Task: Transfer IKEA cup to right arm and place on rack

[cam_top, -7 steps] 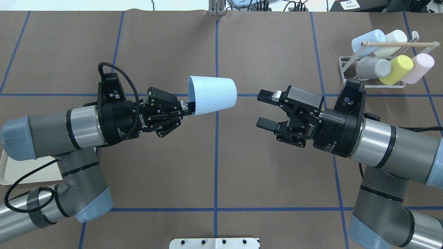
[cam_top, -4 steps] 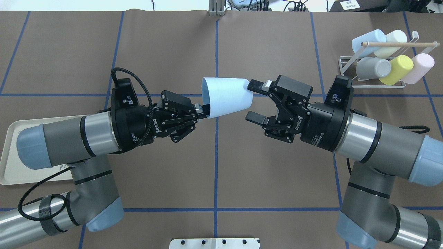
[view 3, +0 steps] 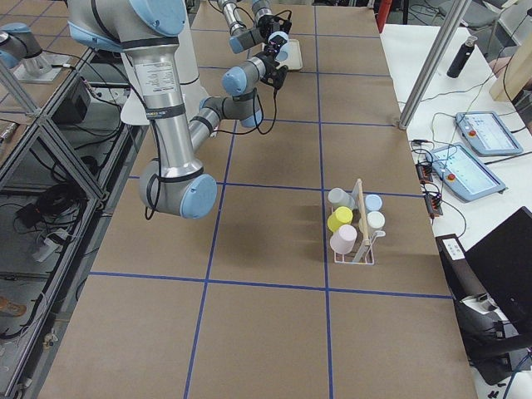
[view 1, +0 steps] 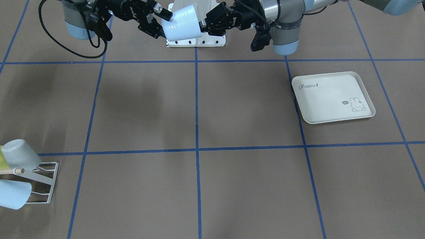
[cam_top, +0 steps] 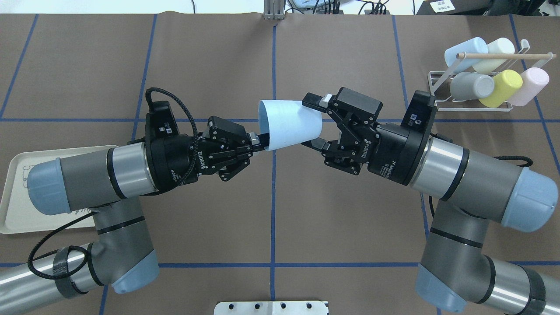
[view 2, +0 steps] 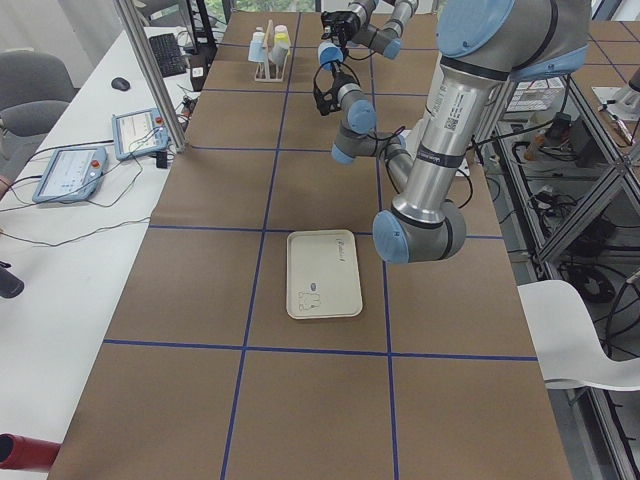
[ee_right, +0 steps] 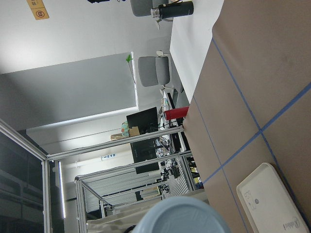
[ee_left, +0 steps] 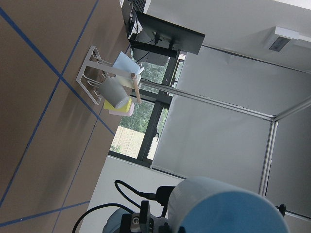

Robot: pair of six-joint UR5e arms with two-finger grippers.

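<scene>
IKEA cup, pale blue, is hanging on its side in the air above the middle of the surface, over the centre blue tape line, with its mouth facing the left arm and its closed end facing the right arm.

Both arms are reaching inward from the near corners, elbows bent low and forearms angling up toward each other, so the two wrists are meeting almost nose to nose. The left pincer is clenched on the cup's rim, one finger tucked inside the mouth. The right pincer is spread wide, its fingers straddling the closed end, one on the far side and one on the near side; I cannot tell whether they are touching the wall. From across the room, the cup is sitting well above the surface, up near the robot's base.

Off toward the far right corner, the rack is standing close to the surface's edges, with its wooden rod lying across the top and five cups leaning on it. A wide stretch of brown surface is lying between the right pincer and the rack. The rabbit-print tray is resting flat near the left edge, well apart from the cup.
</scene>
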